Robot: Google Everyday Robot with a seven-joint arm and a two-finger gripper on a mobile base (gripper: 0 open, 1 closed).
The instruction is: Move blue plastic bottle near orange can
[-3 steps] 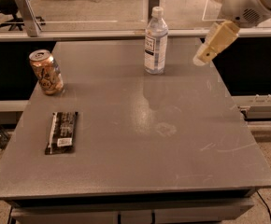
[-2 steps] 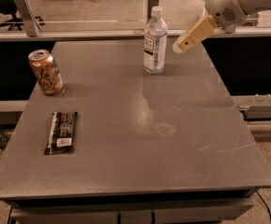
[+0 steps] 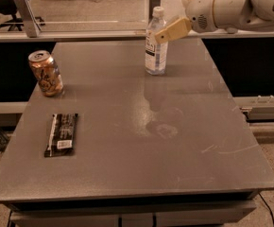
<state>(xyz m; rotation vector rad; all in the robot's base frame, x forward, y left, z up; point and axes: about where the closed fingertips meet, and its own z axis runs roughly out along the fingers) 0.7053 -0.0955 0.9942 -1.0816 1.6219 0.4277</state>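
The blue plastic bottle (image 3: pixel 155 44) stands upright at the far middle of the grey table (image 3: pixel 137 141); it is clear bluish with a white cap and a white label. The orange can (image 3: pixel 45 73) stands upright near the table's far left edge, well apart from the bottle. My gripper (image 3: pixel 167 32) comes in from the upper right on a white arm (image 3: pixel 236 6). Its tan finger tip overlaps the bottle's upper part, right beside the neck.
A flat black snack bar wrapper (image 3: pixel 61 133) lies on the left side of the table, in front of the can. A metal rail (image 3: pixel 80 32) and an upright post (image 3: pixel 26 13) run behind the table's far edge.
My gripper has moved left from the table's right side to the bottle's upper part. The bottle, can and wrapper have not moved.
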